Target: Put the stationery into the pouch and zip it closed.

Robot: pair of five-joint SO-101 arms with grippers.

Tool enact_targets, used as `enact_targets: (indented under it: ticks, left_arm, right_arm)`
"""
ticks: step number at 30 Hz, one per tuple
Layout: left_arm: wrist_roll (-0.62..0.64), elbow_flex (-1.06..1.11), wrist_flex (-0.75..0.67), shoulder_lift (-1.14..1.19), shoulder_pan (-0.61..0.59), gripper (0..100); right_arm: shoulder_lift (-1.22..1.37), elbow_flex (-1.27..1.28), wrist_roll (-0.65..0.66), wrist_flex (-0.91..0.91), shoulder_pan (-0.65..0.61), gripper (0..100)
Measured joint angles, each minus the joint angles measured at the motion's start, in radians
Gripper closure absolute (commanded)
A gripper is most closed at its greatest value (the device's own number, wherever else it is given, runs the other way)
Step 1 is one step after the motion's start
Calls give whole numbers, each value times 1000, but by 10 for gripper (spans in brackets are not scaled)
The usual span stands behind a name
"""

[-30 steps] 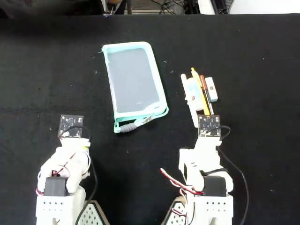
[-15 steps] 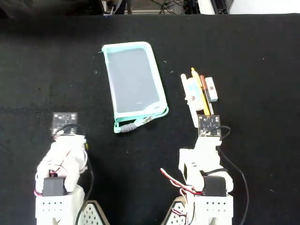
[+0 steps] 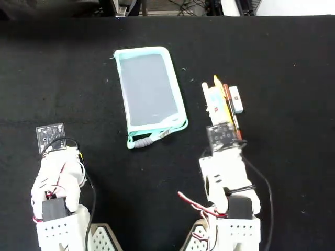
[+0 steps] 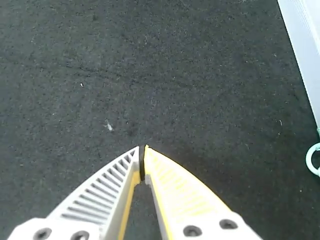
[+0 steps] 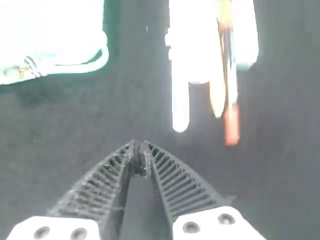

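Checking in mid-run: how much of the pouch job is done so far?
Done: nothing yet. The stationery lies on the table beside the pouch, none of it inside. In hand: nothing; the left pincer and right pincer are both shut and empty, the right one close to the stationery's near ends. Left: load every piece, then zip the pouch.

A black tabletop [image 3: 57,73] is seen from above. A pale green pouch [image 3: 149,91] is laid flat on it. A cluster of stationery [image 3: 221,102] is set alongside, near but apart.
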Motion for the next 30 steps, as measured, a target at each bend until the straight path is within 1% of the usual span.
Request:
enact_targets:
  ticks: [3,7,10,13,17,23,25,27,30]
  left_arm:
    - [0,0,0,0,0,959]
    - [0,0,0,0,0,959]
    - [0,0,0,0,0,959]
    - [0,0,-3,0,0,959]
    - [0,0,-9,0,0,959]
    - [0,0,-9,0,0,959]
    - [0,0,-9,0,0,959]
    - [0,0,-9,0,0,959]
    - [0,0,-9,0,0,959]
  right_arm:
    - [0,-87,34,40,-60,975]
    - [0,-308,43,176,-203,901]
    - [48,-450,32,213,-269,900]
    - [203,-540,12,216,-341,900]
    - [519,-652,-5,203,-443,897]
    - [990,-836,-6,110,-463,897]
    - [1091,-858,-6,81,-471,890]
    - [1166,-862,0,64,-511,856]
    - [1263,-867,54,51,-578,821]
